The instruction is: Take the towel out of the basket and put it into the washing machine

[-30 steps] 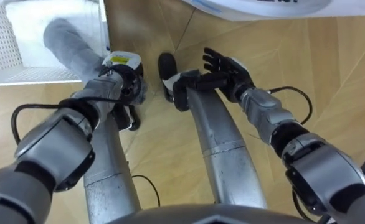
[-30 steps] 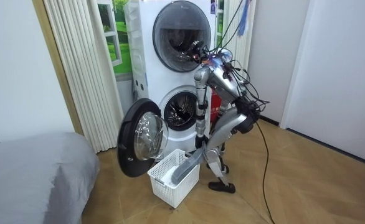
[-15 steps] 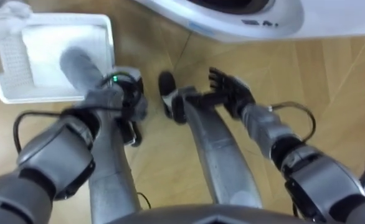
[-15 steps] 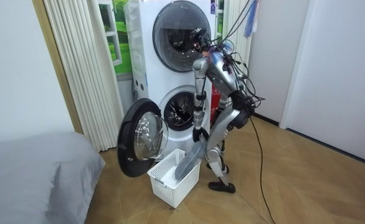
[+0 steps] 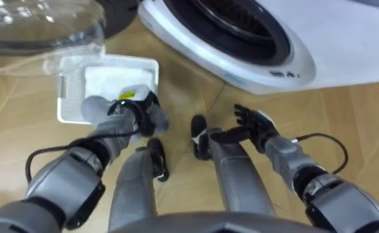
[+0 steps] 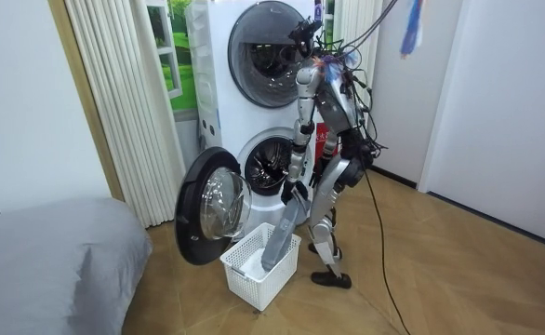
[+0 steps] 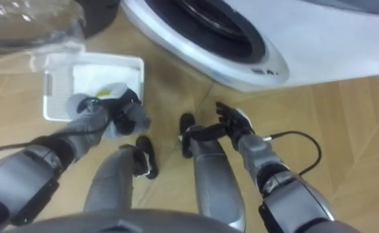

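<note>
A grey towel [image 5: 91, 107] hangs from my left hand [image 5: 140, 114], whose fingers are curled round it above the white basket [image 5: 65, 103]. In the room view the towel [image 6: 279, 234] trails from that hand down into the basket [image 6: 254, 279]. My right hand [image 5: 255, 124] is open with nothing in it, held above the floor to the right of the basket. The lower washing machine's round opening [image 5: 238, 22] lies just ahead, and its glass door [image 5: 37, 26] is swung open to my left. I stand in front of it, almost upright.
A white cloth [image 5: 115, 79] lies in the basket's bottom. A second machine [image 6: 271, 42] is stacked above the lower one [image 6: 271, 166]. Pale curtains [image 6: 124, 102] and a grey bed [image 6: 49, 265] are at the room view's left. Bare wood floor stretches to my right.
I have straightened up from a deep bend, and my left hand has risen with the towel, drawing it up from the basket. The eye view has shifted up to take in the machine's opening and door.
</note>
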Available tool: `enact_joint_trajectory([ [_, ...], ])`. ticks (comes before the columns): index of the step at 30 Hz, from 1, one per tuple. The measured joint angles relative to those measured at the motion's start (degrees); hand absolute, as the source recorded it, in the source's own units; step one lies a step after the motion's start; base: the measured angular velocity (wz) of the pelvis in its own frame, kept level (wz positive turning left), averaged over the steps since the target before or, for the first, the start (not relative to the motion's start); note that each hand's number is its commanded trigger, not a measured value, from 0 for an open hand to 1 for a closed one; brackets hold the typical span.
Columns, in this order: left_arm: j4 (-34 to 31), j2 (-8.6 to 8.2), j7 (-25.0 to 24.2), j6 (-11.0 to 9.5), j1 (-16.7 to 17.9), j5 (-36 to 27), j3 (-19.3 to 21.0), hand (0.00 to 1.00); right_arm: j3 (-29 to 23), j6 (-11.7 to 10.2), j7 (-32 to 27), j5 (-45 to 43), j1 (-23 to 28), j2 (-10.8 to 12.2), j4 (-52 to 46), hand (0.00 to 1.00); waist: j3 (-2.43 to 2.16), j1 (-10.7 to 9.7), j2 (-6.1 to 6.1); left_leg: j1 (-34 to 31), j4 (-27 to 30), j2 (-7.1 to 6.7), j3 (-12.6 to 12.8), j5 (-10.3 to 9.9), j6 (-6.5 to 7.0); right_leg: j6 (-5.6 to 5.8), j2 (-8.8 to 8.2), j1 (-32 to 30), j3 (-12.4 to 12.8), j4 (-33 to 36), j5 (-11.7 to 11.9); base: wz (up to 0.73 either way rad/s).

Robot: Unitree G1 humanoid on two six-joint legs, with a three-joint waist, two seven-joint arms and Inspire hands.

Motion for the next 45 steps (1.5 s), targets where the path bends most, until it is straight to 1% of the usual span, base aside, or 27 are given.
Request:
enact_joint_trajectory([
  [2, -2.48, -0.2, 0.45, -0.53, 0.59, -2.8, 1.24, 1.0, -0.85, -0.05, -0.01, -1.24, 0.7, -0.18, 0.21, 0.0, -0.02, 0.22, 0.37, 1.56, -0.92, -0.1, 0.02, 0.14, 0.1, 0.18, -0.01, 1.57, -0.06, -0.92, 0.14, 0.02],
  [3, -3.73, -0.21, 0.59, -0.96, 0.58, -4.75, 1.98, 1.0, -0.82, -0.22, 0.04, -1.66, 1.22, -0.61, 0.18, 0.0, -0.06, 0.95, 0.73, 2.55, -1.54, -0.15, -0.01, 0.22, 0.16, 0.32, 0.01, 2.52, -0.04, -1.45, 0.23, 0.0],
  [4, -4.38, -0.53, 0.69, -1.26, 0.6, -5.77, 2.37, 1.0, -0.8, -0.36, 0.04, -1.65, 1.48, -0.83, 0.2, 0.0, -0.03, 1.07, 0.92, 3.02, -1.77, -0.18, 0.01, 0.23, 0.17, 0.36, 0.0, 2.99, -0.05, -1.53, 0.25, 0.0],
  [6, -7.4, -0.99, 0.99, -2.93, 1.43, -9.77, 3.6, 1.0, -0.8, -0.51, 0.2, -1.93, 1.9, -1.01, 0.21, 0.0, -0.15, 1.52, 1.44, 4.24, -2.61, -0.29, 0.17, 0.3, 0.21, 0.44, 0.01, 4.19, -0.02, -2.26, 0.26, 0.0],
  [7, -8.19, -0.99, 1.0, -3.25, 1.78, -10.99, 3.67, 1.0, -0.8, -0.59, 0.43, -1.97, 1.91, -1.0, 0.2, 0.0, -0.21, 1.51, 1.56, 4.4, -2.72, -0.28, 0.16, 0.31, 0.2, 0.44, 0.03, 4.38, -0.06, -2.26, 0.26, 0.0],
  [9, -11.17, -1.16, 0.84, -4.46, 3.52, -16.26, 3.57, 1.0, -0.78, -0.68, 0.64, -1.95, 1.96, -0.92, 0.09, 0.0, -0.18, 2.0, 1.64, 5.54, -3.35, -0.32, 0.26, 0.36, 0.13, 0.51, 0.13, 5.35, 0.11, -2.48, 0.23, -0.02],
  [13, -15.89, -1.85, -0.07, -5.44, 6.28, -23.61, 3.71, 1.0, -0.93, -0.68, 0.37, -1.97, 2.27, -0.81, 0.23, 0.0, -0.2, 3.04, 1.61, 6.04, -3.77, -0.23, 0.29, 0.42, 0.03, 0.5, 0.22, 5.77, 0.03, -3.18, 0.22, -0.01],
  [14, -16.5, -2.21, -1.11, -5.63, 6.67, -26.63, 3.74, 1.0, -0.96, -0.68, 0.34, -2.18, 2.27, -0.85, 0.23, 0.0, -0.21, 3.59, 1.61, 6.03, -3.75, -0.23, 0.27, 0.42, 0.03, 0.5, 0.22, 5.76, 0.04, -3.19, 0.22, 0.0],
  [17, -19.51, -2.77, -4.37, -5.7, 8.43, -34.32, 3.5, 1.0, -0.99, -0.8, 0.47, -3.33, 2.24, -0.75, 0.0, 0.0, -0.29, 4.3, 1.53, 6.04, -3.7, -0.26, 0.22, 0.42, 0.03, 0.5, 0.19, 5.77, 0.07, -3.2, 0.22, 0.0],
  [19, -20.52, -2.75, -6.87, -5.72, 9.15, -39.14, 3.15, 1.0, -0.98, -1.21, 0.47, -3.49, 2.29, -0.44, -0.15, 0.0, -0.5, 4.34, 1.53, 5.91, -3.25, -0.26, 0.02, 0.43, 0.05, 0.5, 0.15, 5.79, -0.05, -3.18, 0.22, 0.02],
  [20, -20.53, -2.78, -8.97, -5.72, 9.2, -42.67, 3.18, 1.0, -0.97, -1.21, 0.48, -3.99, 2.34, -0.32, -0.15, 0.0, -0.78, 4.46, 1.55, 5.73, -2.91, -0.25, -0.08, 0.44, 0.05, 0.5, 0.09, 5.79, -0.24, -3.11, 0.23, 0.05],
  [21, -20.91, -2.94, -10.95, -5.72, 9.74, -45.87, 3.15, 1.0, -1.02, -1.2, 0.52, -4.84, 2.49, -0.23, -0.15, 0.0, -1.29, 4.55, 1.49, 5.74, -2.93, -0.28, -0.1, 0.46, 0.08, 0.5, 0.06, 5.82, -0.25, -3.15, 0.23, 0.04],
  [22, -21.34, -2.97, -11.79, -5.72, 10.31, -47.43, 3.18, 1.0, -1.08, -1.2, 0.55, -5.49, 2.59, -0.18, -0.15, 0.0, -1.58, 4.54, 1.49, 5.82, -2.93, -0.29, -0.1, 0.47, 0.08, 0.5, 0.06, 5.91, -0.24, -3.16, 0.23, 0.0],
  [23, -22.71, -3.21, -13.81, -5.71, 11.59, -50.87, 3.18, 1.0, -1.85, -1.2, 0.77, -6.5, 2.83, -0.14, -0.32, 0.0, -1.87, 4.43, 1.43, 6.27, -3.07, -0.33, -0.08, 0.5, 0.13, 0.5, -0.01, 6.33, -0.27, -3.24, 0.23, 0.0],
  [24, -23.33, -3.2, -14.81, -5.71, 12.04, -52.61, 3.16, 1.0, -2.29, -1.2, 0.96, -6.63, 2.99, -0.13, -0.44, 0.0, -1.87, 4.43, 1.44, 6.55, -3.08, -0.31, -0.08, 0.55, 0.15, 0.51, -0.02, 6.71, -0.4, -3.38, 0.23, 0.07],
  [25, -24.54, -3.18, -16.69, -5.7, 12.67, -55.86, 3.06, 1.0, -2.89, -1.19, 1.04, -6.6, 3.41, -0.11, -0.71, 0.0, -1.89, 4.53, 1.42, 7.1, -3.15, -0.25, 0.05, 0.57, 0.17, 0.53, -0.05, 7.47, -0.68, -3.59, 0.24, 0.11],
  [26, -25.74, -3.12, -18.31, -5.7, 13.03, -58.86, 2.91, 1.0, -3.1, -1.19, 1.04, -6.58, 3.86, -0.11, -1.23, 0.0, -2.01, 4.55, 1.45, 7.26, -3.29, -0.05, 0.08, 0.57, 0.18, 0.6, -0.05, 7.98, -1.01, -3.83, 0.3, 0.13],
  [27, -27.06, -3.08, -19.57, -5.7, 13.05, -61.86, 2.8, 1.0, -3.1, -1.2, 1.05, -6.5, 4.04, -0.14, -1.89, 0.0, -2.04, 4.63, 1.4, 7.29, -3.37, -0.03, -0.07, 0.69, 0.24, 0.66, -0.07, 8.13, -1.14, -4.02, 0.46, 0.08],
  [28, -27.47, -3.12, -20.31, -5.7, 13.05, -63.68, 2.79, 1.0, -3.1, -1.21, 1.09, -6.38, 4.01, -0.12, -1.95, 0.0, -2.05, 4.71, 1.38, 7.38, -3.51, -0.05, -0.15, 0.82, 0.29, 0.7, -0.07, 8.22, -1.11, -4.18, 0.6, 0.0],
  [30, -27.95, -3.22, -23.4, -5.69, 13.1, -69.31, 2.57, 1.0, -3.11, -1.17, 1.26, -6.18, 4.58, -0.06, -1.96, 0.0, -2.05, 4.96, 1.36, 8.46, -4.03, -0.09, -0.06, 1.0, 0.3, 0.73, -0.05, 9.28, -1.09, -4.61, 0.8, 0.0],
  [31, -28.06, -3.22, -24.14, -5.68, 13.1, -70.56, 2.58, 1.0, -3.11, -1.16, 1.32, -6.08, 4.78, -0.06, -1.96, 0.0, -2.05, 5.01, 1.36, 8.61, -4.05, -0.04, -0.07, 1.0, 0.29, 0.7, -0.02, 9.45, -1.15, -4.73, 0.82, 0.0],
  [33, -28.28, -3.27, -27.06, -5.54, 13.07, -75.15, 2.86, 1.0, -3.37, -1.06, 1.48, -6.18, 5.3, -0.06, -1.94, 0.0, -2.05, 5.34, 1.37, 8.58, -4.25, 0.22, -0.03, 1.1, 0.13, 0.59, 0.31, 9.67, -1.19, -5.46, 1.24, -0.02],
  [34, -28.28, -3.26, -27.73, -5.34, 13.07, -76.1, 2.87, 1.0, -3.68, -1.06, 1.61, -6.39, 5.5, -0.06, -1.93, 0.0, -2.06, 5.41, 1.38, 8.57, -4.25, 0.26, 0.02, 1.1, 0.12, 0.56, 0.34, 9.67, -1.22, -5.51, 1.27, 0.0],
  [36, -28.47, -3.12, -29.75, -4.59, 13.12, -78.84, 3.14, 1.0, -5.2, -1.0, 2.24, -6.92, 6.15, 0.0, -1.93, 0.0, -2.07, 5.6, 1.41, 8.42, -4.27, 0.45, 0.07, 1.09, 0.1, 0.44, 0.47, 9.68, -1.53, -5.72, 1.35, 0.0],
  [38, -29.72, -2.99, -30.66, -4.06, 13.17, -81.03, 3.27, 1.0, -6.68, -1.0, 2.35, -7.87, 6.26, 0.23, -1.91, 0.0, -2.09, 5.8, 1.49, 8.04, -4.27, 0.73, -0.1, 1.12, 0.04, 0.32, 0.75, 9.68, -1.67, -6.49, 1.73, 0.0],
  [40, -30.64, -3.06, -32.14, -3.94, 13.4, -84.53, 3.21, 1.0, -7.54, -1.05, 2.36, -8.01, 6.28, 0.34, -1.9, 0.0, -2.1, 6.05, 1.5, 8.2, -4.52, 0.77, -0.25, 1.13, 0.02, 0.34, 0.85, 9.89, -1.65, -6.83, 1.79, 0.0],
  [45, -33.16, -3.0, -35.83, -3.73, 13.53, -94.98, 3.24, 1.0, -7.61, -1.03, 2.5, -8.13, 6.16, 1.13, -1.77, 0.0, -2.12, 6.5, 1.62, 8.47, -4.8, 0.91, -0.74, 1.15, -0.02, 0.35, 1.08, 10.6, -2.02, -7.37, 1.98, 0.03],
])
